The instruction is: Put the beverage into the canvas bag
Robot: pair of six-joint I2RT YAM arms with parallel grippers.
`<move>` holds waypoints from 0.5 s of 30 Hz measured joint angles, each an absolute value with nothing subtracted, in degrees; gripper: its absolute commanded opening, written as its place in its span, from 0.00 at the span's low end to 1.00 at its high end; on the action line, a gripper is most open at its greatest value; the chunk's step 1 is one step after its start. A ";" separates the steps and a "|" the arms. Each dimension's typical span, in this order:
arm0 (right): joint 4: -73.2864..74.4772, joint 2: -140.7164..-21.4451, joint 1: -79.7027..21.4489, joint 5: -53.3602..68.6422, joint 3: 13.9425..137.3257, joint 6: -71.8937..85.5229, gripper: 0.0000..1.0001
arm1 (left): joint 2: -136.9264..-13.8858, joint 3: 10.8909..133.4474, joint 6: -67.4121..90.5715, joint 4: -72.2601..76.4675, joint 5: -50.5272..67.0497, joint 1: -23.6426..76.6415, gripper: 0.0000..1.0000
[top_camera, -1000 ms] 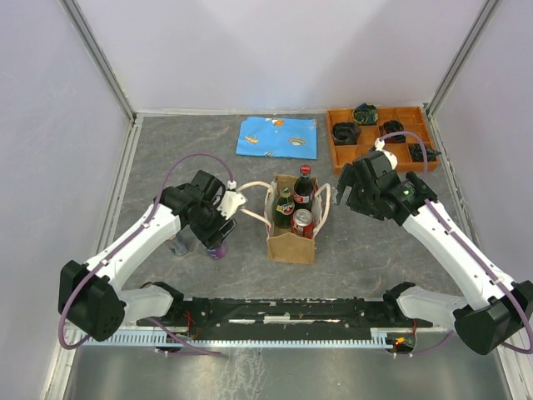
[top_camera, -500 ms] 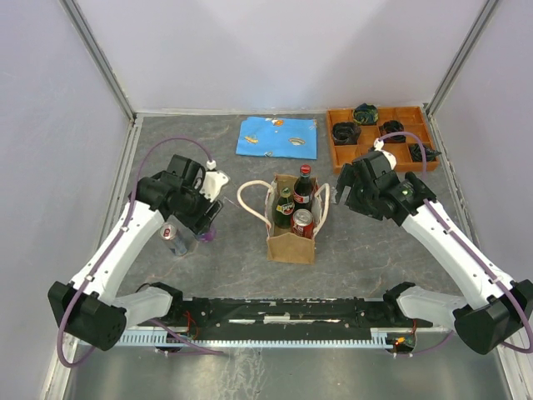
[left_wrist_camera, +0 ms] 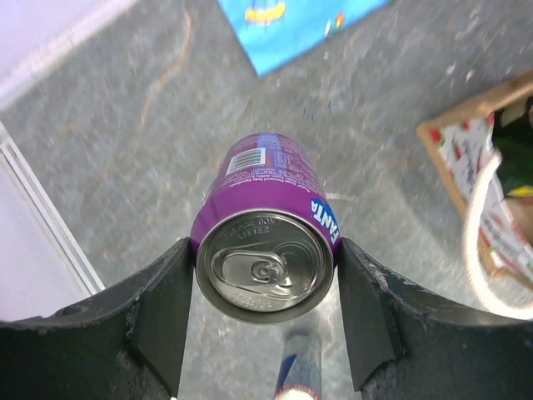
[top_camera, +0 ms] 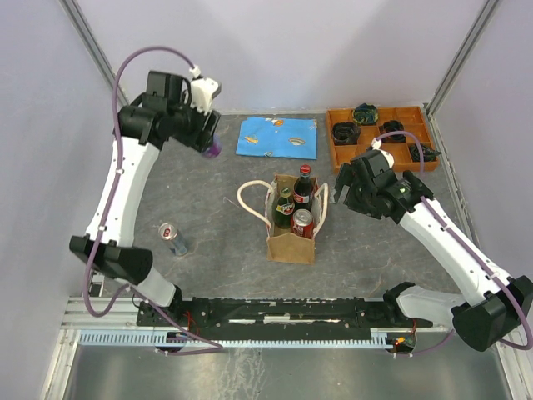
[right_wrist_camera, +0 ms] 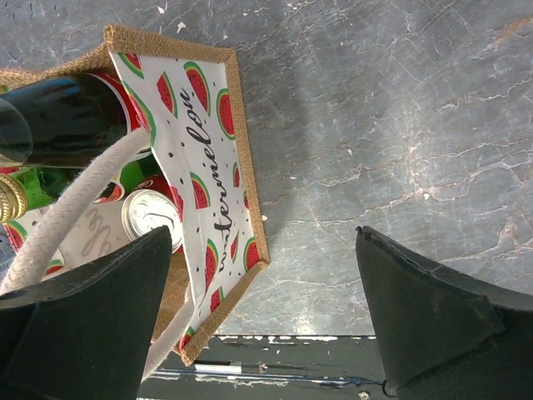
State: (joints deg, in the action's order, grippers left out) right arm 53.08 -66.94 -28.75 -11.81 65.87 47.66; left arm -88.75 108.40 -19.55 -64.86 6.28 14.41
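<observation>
The beverage, a purple Fanta can [left_wrist_camera: 266, 208], hangs high above the table with my left gripper [left_wrist_camera: 265, 250] shut on its sides. In the top view that can [top_camera: 214, 151] and the left gripper [top_camera: 207, 140] are at the back left, well away from the canvas bag [top_camera: 290, 244]. The bag stands upright mid-table and holds a dark bottle [top_camera: 303, 188], a green bottle [top_camera: 284, 207] and a red can [top_camera: 301, 222]. My right gripper [top_camera: 344, 188] is open just right of the bag. Between its fingers in the wrist view, the right gripper [right_wrist_camera: 262, 237] has only the bag's watermelon-print side [right_wrist_camera: 208, 142] and bare table.
A slim silver-and-blue can [top_camera: 173, 239] stands on the table at the left, nearer the front than the held can [left_wrist_camera: 298, 367]. A blue cloth [top_camera: 279, 137] lies at the back. An orange tray [top_camera: 331, 137] with dark items sits at the back right. White rope handles [top_camera: 246, 200] loop out from the bag.
My left arm has lifted the purple can off the table beside the slim can and swung it up toward the back left. The right arm has hardly moved.
</observation>
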 measured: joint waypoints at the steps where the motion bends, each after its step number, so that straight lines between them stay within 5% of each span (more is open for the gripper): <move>1: 53.08 -66.96 -28.75 -11.77 65.87 47.62 0.99 | -90.45 111.61 -19.27 -65.08 6.66 14.87 0.03; 6: 52.95 -66.98 -28.67 -11.73 65.87 47.31 0.99 | -95.00 121.38 -18.17 -66.17 7.57 22.76 0.03; 15: 52.97 -66.72 -28.32 -11.81 65.78 47.11 0.99 | -92.01 112.12 -16.19 -67.66 15.73 38.30 0.03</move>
